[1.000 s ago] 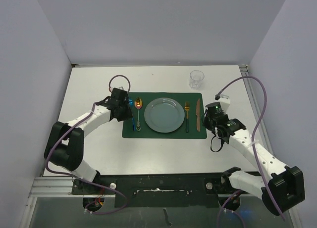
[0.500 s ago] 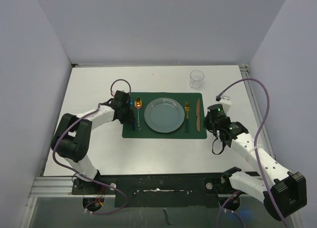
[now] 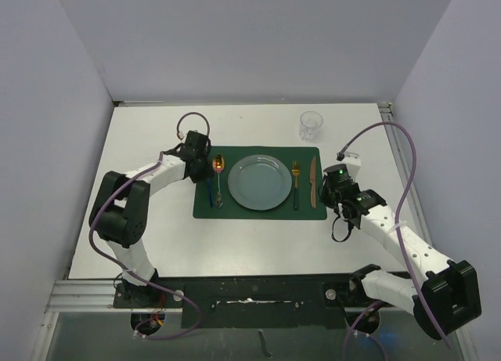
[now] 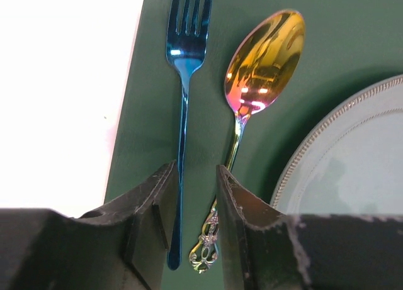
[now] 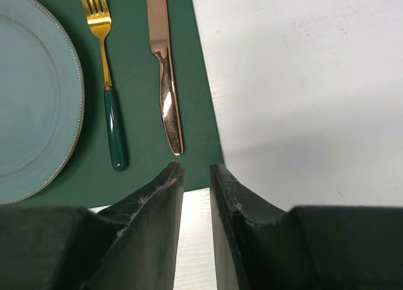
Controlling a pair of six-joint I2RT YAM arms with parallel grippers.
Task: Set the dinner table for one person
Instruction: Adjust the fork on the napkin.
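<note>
Seemingly almost done — plate (image 3: 259, 182) centred on the green placemat (image 3: 258, 211) on the white worktop (image 3: 141, 243), blue fork (image 4: 182, 114) and spoon (image 4: 264, 57) at its left, gold fork (image 5: 107, 82) and knife (image 5: 164, 76) at its right, glass (image 3: 311, 125) off the far right corner. Left end effector (image 4: 195, 170) slightly parted above the blue fork's handle, gripping nothing; right end effector (image 5: 196, 167) likewise parted, empty, near the knife. Probably only some work on the blue fork and then the retreat of 2 arms remaining.
</note>
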